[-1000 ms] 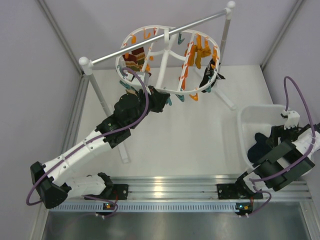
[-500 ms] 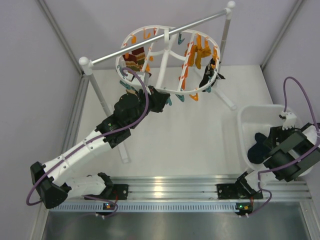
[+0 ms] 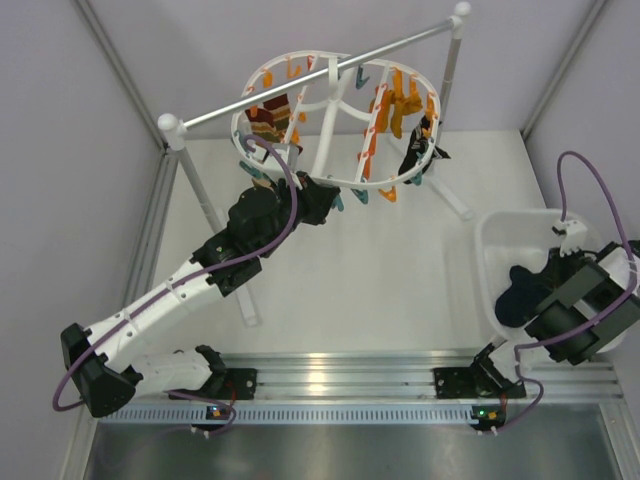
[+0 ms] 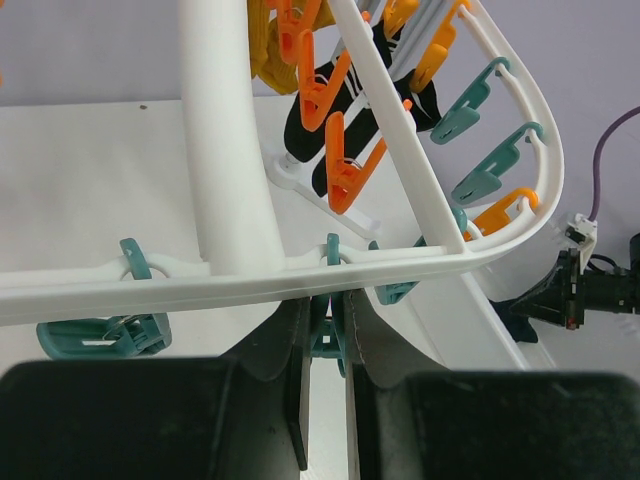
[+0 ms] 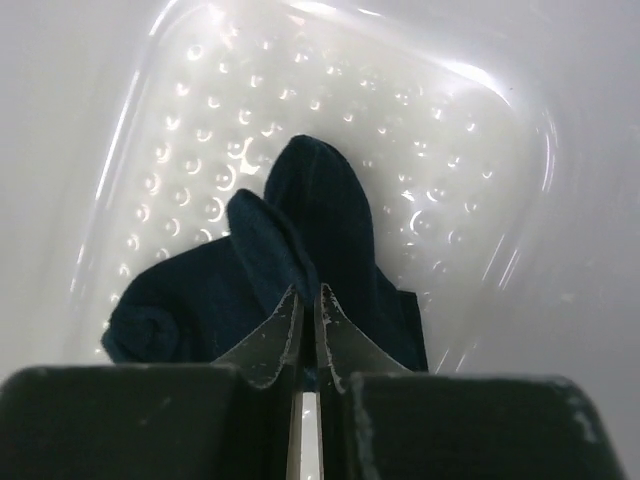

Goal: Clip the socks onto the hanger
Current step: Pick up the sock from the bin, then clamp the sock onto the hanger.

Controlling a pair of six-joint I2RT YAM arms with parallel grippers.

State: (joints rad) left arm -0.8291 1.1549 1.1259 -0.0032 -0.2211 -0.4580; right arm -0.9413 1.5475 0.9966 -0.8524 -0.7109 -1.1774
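Inside tub [image 5: 450,150] | right gripper [image 5: 306,292] pinches socks [image 5: 335,215] | pinch hidden by fingers [image 5: 262,352]

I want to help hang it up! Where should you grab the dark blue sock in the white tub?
Pinch the sock by its raised fold, from straight above: it lies crumpled in the tub, whose walls block the sides. The right hand is shut there.

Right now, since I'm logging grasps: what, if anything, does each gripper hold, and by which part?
Right gripper: shut on a raised fold of the dark sock in the white bin. Left gripper: pinching a teal clip under the hanger rim.
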